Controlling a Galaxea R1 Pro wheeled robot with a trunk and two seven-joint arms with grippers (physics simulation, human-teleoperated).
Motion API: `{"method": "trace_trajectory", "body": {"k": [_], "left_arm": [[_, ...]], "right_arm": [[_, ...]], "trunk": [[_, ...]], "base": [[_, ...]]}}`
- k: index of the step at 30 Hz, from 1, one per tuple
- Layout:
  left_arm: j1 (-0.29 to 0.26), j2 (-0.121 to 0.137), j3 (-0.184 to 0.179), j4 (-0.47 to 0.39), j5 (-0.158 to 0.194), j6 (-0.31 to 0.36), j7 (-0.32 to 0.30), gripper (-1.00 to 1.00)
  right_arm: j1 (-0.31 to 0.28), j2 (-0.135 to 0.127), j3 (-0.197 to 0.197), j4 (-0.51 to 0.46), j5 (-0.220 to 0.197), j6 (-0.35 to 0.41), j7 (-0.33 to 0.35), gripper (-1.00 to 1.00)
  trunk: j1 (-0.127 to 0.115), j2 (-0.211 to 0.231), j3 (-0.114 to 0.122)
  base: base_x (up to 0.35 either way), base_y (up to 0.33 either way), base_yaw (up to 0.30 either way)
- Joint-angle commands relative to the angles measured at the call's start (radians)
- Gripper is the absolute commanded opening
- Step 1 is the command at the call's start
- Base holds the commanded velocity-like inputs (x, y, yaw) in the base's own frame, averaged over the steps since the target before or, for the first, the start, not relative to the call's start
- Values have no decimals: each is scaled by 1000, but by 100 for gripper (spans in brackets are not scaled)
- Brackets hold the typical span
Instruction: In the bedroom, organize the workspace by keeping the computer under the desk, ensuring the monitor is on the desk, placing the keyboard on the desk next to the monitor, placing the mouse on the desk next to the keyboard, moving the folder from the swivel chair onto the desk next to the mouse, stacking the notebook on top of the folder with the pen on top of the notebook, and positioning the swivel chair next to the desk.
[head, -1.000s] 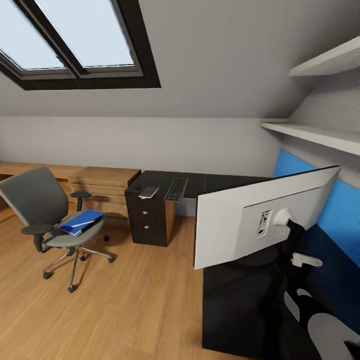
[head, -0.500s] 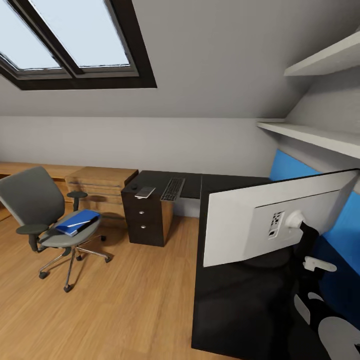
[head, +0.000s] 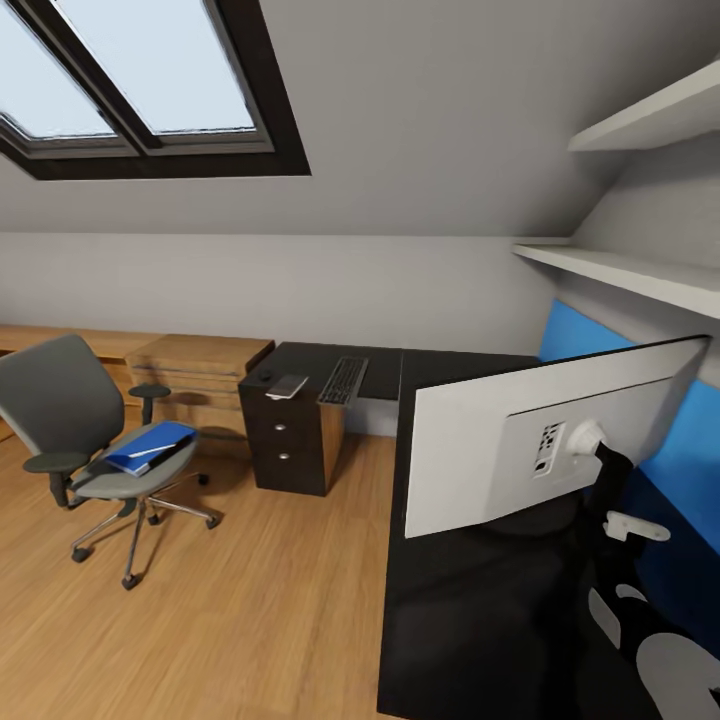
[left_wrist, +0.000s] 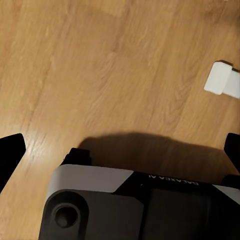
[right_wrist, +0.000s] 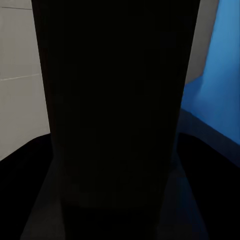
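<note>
Black L-shaped worktop (head: 440, 365) runs along the far wall and down the right side in the head view. Monitor (head: 470, 455), white back facing the camera, stands tilted over the worktop's near right stretch. Keyboard (head: 344, 379) lies on the far stretch, front end past the edge. Notebook (head: 288, 385) sits near the worktop's left end, mouse (head: 266, 376) just beside it toward the left edge. Drawer unit (head: 290, 445) stands below that end. Swivel chair (head: 90, 450) is on the wood floor (head: 230, 610), well apart from the worktop, blue folder (head: 150, 447) on its seat. Shelves (head: 640, 270) on the right wall.

Left wrist view: left hand (left_wrist: 122, 150) wide open over the floor, holding nothing; small white block (left_wrist: 223, 80) on the floor.

Right wrist view: dark slab close up, blue panel (right_wrist: 212, 75) beside it; right hand's state cannot be told.
</note>
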Motion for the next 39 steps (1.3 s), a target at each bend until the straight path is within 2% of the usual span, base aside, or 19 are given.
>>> {"method": "trace_trajectory", "body": {"k": [1, 13, 39], "left_arm": [[-1, 1, -5, -2, 10, 1, 10, 100], [-1, 0, -6, 8, 10, 1, 10, 100], [-1, 0, -6, 12, 10, 3, 12, 100]], "right_arm": [[0, -1, 31, 10, 20, -10, -41, -100], [0, -1, 31, 10, 20, -11, -38, -100], [0, -1, 31, 10, 20, -10, -38, -100]], "trunk": [[0, 0, -1], [0, 0, -1], [0, 0, -1]], "base": [[149, -1, 0], [216, 0, 0], [7, 0, 0]]}}
